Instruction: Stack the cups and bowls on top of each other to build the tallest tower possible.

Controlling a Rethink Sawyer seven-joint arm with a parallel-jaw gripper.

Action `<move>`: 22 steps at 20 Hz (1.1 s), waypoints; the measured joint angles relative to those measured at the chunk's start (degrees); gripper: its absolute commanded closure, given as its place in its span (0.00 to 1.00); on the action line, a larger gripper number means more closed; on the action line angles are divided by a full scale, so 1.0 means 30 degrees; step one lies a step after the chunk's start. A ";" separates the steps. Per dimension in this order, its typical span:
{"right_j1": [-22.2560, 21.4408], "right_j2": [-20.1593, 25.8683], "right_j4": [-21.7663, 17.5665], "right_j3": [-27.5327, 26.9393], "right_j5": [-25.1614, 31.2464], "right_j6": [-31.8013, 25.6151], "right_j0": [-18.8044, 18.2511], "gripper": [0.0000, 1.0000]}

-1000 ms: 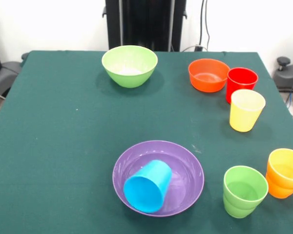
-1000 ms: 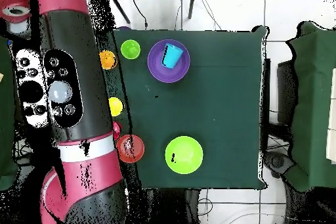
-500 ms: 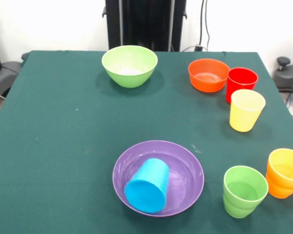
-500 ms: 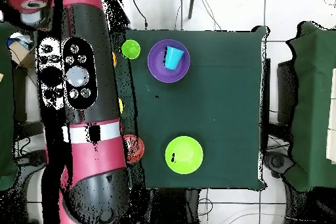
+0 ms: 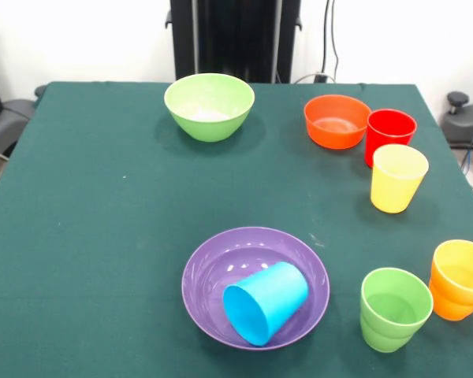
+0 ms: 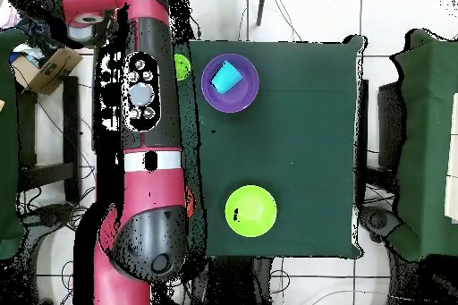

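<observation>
Front view: blue cup [image 5: 266,313] lies on its side in the purple bowl [image 5: 221,268]; tower barely begun. Next move probably calls for righting it. Jaws unseen, but open; arm [image 6: 143,140] off-counter.

Cups, five: blue cup [image 5: 266,312], green cup [image 5: 394,308], orange cup [image 5: 459,279], yellow cup [image 5: 398,178], red cup [image 5: 389,135]. Bowls, three: purple bowl [image 5: 221,264], light green bowl [image 5: 209,105], orange bowl [image 5: 336,120].

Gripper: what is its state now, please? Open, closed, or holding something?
Gripper: open, though not in view. The front view shows no arm; the overhead view shows only the arm beside the table, not its end.
</observation>
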 measured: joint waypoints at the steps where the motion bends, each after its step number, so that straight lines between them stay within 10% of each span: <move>1: 0.0108 0.0225 -0.0008 0.0097 -0.0122 0.0000 0.0034 0.00; 22: 0.0487 0.6545 -0.4200 0.3725 -0.4266 -0.0041 0.0409 0.00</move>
